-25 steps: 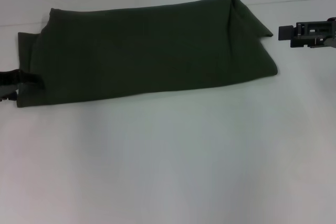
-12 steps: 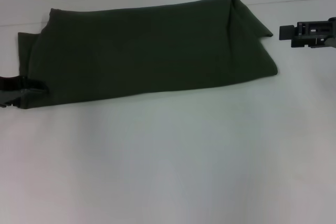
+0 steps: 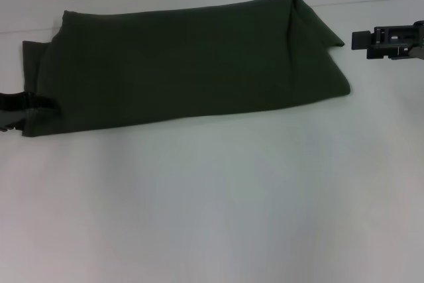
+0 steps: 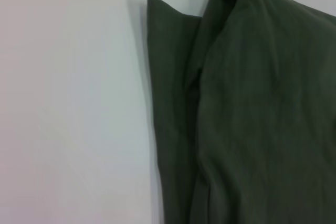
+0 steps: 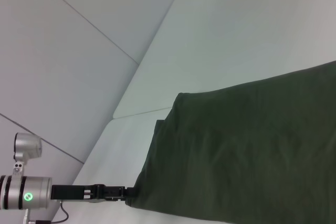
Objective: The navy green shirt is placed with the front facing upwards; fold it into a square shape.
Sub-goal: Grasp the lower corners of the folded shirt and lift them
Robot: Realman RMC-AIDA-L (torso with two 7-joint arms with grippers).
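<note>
Now | shirt soft, limp, light, folded into a long band | left gripper at its left end, fingers' state unclear | right gripper just off the right corner, can't tell either | best grasped at end corners.

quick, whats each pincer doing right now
Left pincer: at the near left corner of the navy green shirt; grip cannot be told.
Right pincer: off the shirt's right end, holding nothing; open or shut cannot be told.

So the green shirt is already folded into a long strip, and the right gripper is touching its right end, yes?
Not quite. The green shirt is a long folded strip, but the right gripper sits apart from its right end, with bare table between them, as the head view shows. The left gripper is the one at the cloth.
</note>
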